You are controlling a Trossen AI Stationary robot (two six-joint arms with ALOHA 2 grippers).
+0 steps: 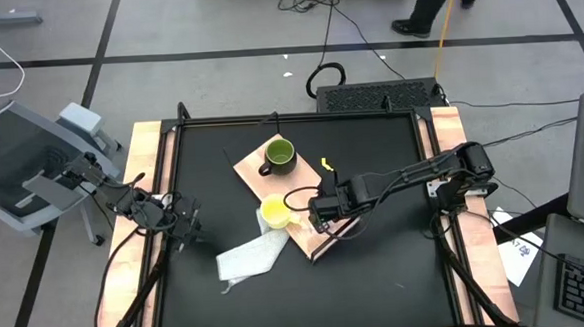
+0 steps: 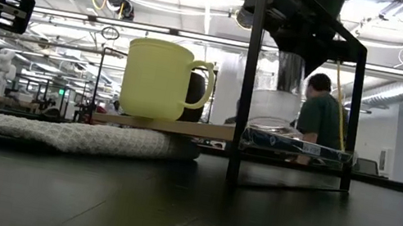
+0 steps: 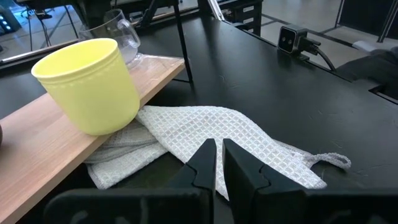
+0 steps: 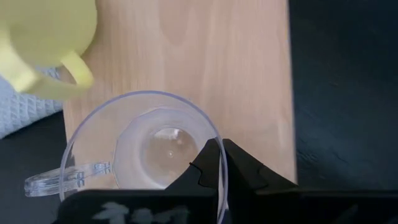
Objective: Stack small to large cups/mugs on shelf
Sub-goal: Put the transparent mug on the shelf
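R gripper point(image 4: 219, 163) is over the shelf point(image 1: 316, 232), lower centre of high view, fingers pinched tight on the rim of the clear cup point(image 4: 143, 146); the thin wall sits between the two dark tips. Cup is upright on the wood, empty, handle sticking out past the shelf's left edge. In low view the cup point(image 2: 275, 109) shows right of centre, under the arm coming down from the top.

L gripper point(image 3: 218, 163) sits at frame left in high view, near the table's left edge, fingers nearly together w/ only a slim gap, holding nothing, pointed at the white cloth point(image 3: 217, 134).

Containers: yellow mug point(image 1: 275, 213) stands upright on the shelf's lower-left edge, just beside the clear cup, interior looks empty. Olive-green mug point(image 1: 279, 156) stands upright at the shelf's upper end, well apart from the other two, contents not clear.

Around: white cloth point(image 1: 249, 256) lies crumpled on the black table point(image 1: 378, 279), partly tucked under the shelf edge below the yellow mug. A person shows in the room behind, right of centre in low view.
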